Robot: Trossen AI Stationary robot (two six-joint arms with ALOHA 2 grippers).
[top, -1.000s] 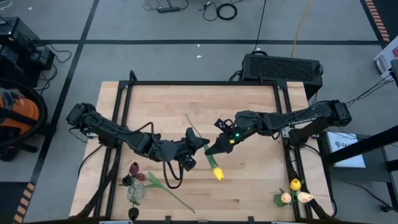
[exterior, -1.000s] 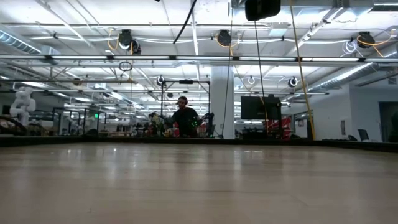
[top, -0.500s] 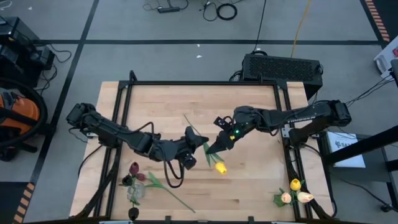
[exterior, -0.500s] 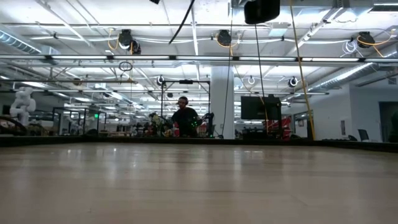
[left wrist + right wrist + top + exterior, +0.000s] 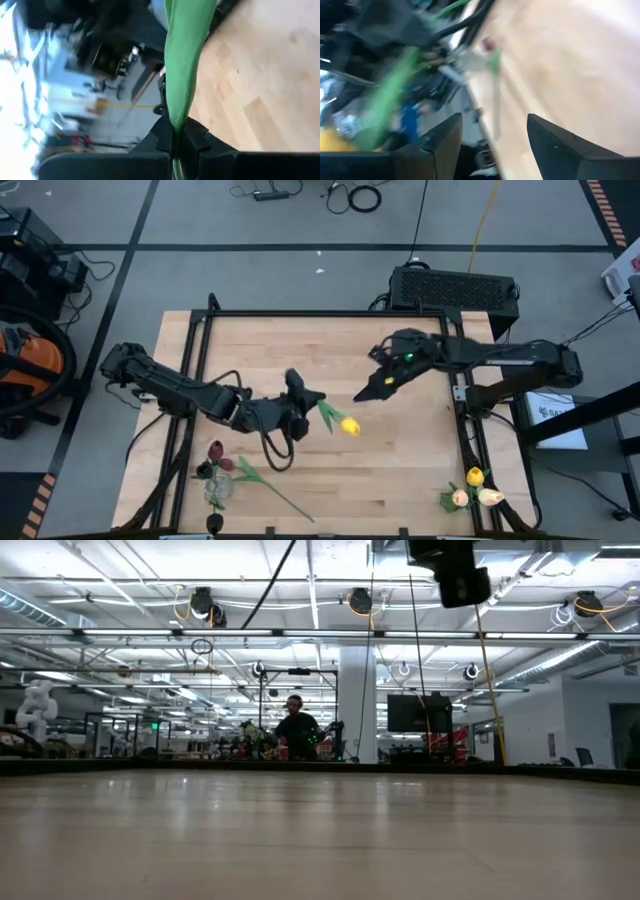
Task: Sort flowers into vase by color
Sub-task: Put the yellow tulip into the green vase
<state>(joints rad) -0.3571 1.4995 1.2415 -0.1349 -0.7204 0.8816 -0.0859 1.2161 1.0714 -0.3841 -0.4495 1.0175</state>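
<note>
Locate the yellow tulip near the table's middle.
High view: the yellow tulip is mid-table, its stem gripped by the left gripper; the right gripper is open to its right.

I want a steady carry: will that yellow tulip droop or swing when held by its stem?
Probably swings: the yellow-headed artificial tulip hangs out past the left pincer, which pinches only its thin stem. Likely light, since one narrow grip holds it. The right pincer is open, giving no support.

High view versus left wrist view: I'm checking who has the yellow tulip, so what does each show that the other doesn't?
Only the high view shows the tulip's yellow head, the right gripper open and apart from it, and the maroon tulips near the table's left front corner. Only the left wrist view shows the stem pinched between the left gripper's fingers. Both show the yellow tulip's green leaf over the wooden table.
</note>
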